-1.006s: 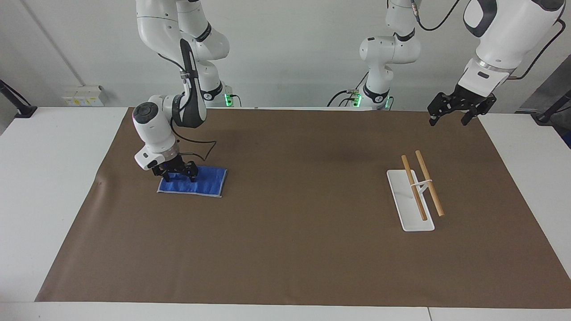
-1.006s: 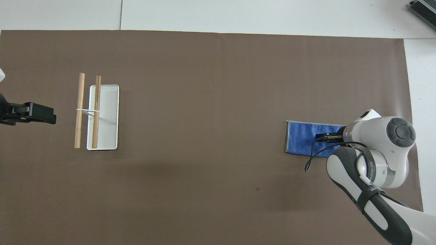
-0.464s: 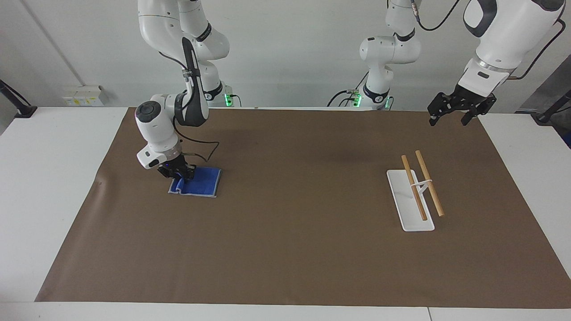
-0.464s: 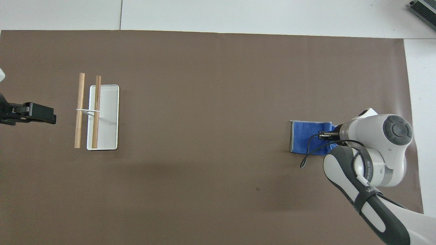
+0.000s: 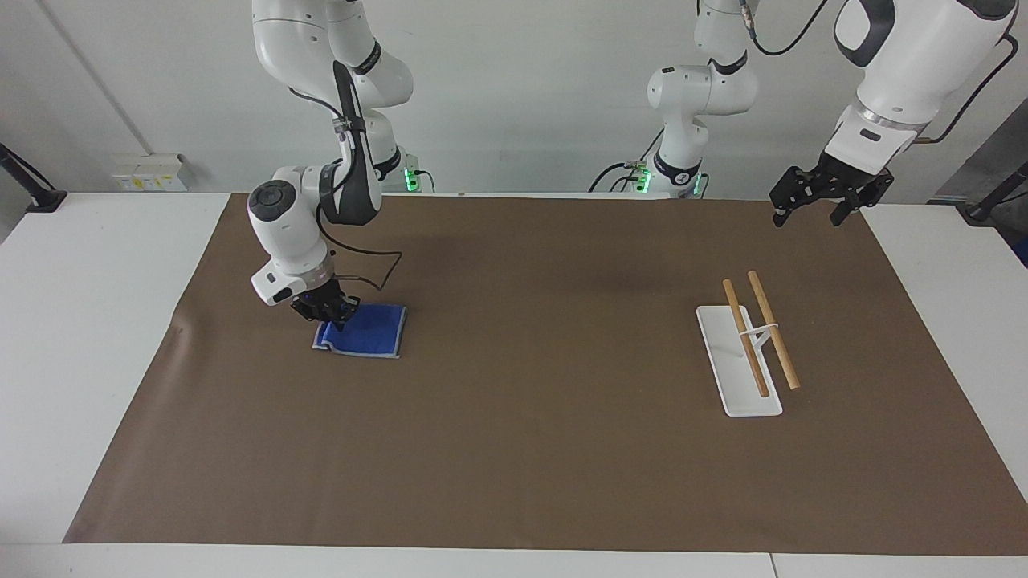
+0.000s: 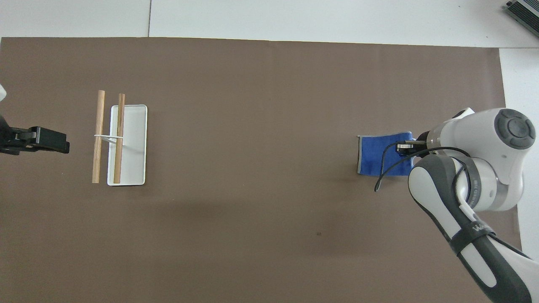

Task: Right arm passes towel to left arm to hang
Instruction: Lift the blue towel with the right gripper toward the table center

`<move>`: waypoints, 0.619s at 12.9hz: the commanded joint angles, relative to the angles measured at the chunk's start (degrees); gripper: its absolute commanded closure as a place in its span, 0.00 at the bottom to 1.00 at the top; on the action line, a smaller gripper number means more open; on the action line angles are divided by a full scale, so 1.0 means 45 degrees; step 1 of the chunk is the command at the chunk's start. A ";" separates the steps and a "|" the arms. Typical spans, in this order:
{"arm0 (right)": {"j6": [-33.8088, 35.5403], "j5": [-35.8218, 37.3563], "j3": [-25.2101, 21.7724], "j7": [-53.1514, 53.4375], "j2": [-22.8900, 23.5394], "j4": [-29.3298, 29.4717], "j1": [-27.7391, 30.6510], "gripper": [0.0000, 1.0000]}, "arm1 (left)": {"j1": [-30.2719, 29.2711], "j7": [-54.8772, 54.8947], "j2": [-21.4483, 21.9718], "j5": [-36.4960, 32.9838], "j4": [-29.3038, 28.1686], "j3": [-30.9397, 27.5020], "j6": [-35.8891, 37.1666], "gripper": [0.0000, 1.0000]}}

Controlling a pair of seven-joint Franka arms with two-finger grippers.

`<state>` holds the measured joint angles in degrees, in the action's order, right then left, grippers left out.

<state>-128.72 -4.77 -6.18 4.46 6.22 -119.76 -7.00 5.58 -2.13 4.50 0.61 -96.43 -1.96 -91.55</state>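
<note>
On brown mat [image 5: 514,449], right claw [image 5: 328,311] pinching towel [image 5: 365,337]

Two high cameras, half a turn apart

One faces the robots from across the table; the other looks steeply down from their end. Both share the brown mat [image 5: 514,449] [image 6: 252,63].

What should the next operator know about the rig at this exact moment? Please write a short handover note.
Right hand: shut on one edge of the towel, low over the brown mat; the towel is being lifted off the mat at the right arm's end.
Left hand: open, waiting in the air over the mat's corner at the left arm's end.
Rack with two wooden bars: bare, toward the left arm's end.
Done: towel gripped.
Left: lift, pass to the left hand, hang on a bar.
</note>
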 commanded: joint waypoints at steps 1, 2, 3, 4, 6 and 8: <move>0.1197 -0.0443 0.0085 0.0490 -0.0093 0.1353 -0.0222 1.00 | 0.0009 0.0044 0.0289 -0.0135 -0.0290 -0.0015 0.0051 0.00; 0.1530 -0.0501 0.0104 0.0763 -0.0112 0.1842 -0.0435 1.00 | 0.0009 0.0044 0.0289 -0.0135 -0.0290 -0.0015 0.0070 0.00; 0.1746 -0.0927 0.0085 0.1017 -0.0151 0.2214 -0.0573 1.00 | 0.0009 0.0044 0.0289 -0.0135 -0.0290 -0.0015 0.0070 0.00; 0.1787 -0.1569 0.0085 0.1097 -0.0229 0.2431 -0.0574 1.00 | 0.0009 0.0044 0.0289 -0.0135 -0.0290 -0.0015 0.0051 0.00; 0.1787 -0.3189 0.0085 0.1117 -0.0365 0.2705 -0.0574 1.00 | 0.0009 0.0044 0.0289 -0.0135 -0.0290 -0.0015 0.0070 0.00; 0.1729 -0.4615 0.0065 0.1137 -0.0502 0.2745 -0.0477 1.00 | 0.0009 0.0044 0.0289 -0.0135 -0.0290 -0.0015 0.0050 0.00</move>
<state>-121.66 -20.82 -6.08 8.82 4.81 -107.78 -10.06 5.58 -2.13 4.50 0.61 -96.43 -1.96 -91.54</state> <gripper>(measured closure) 0.912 0.000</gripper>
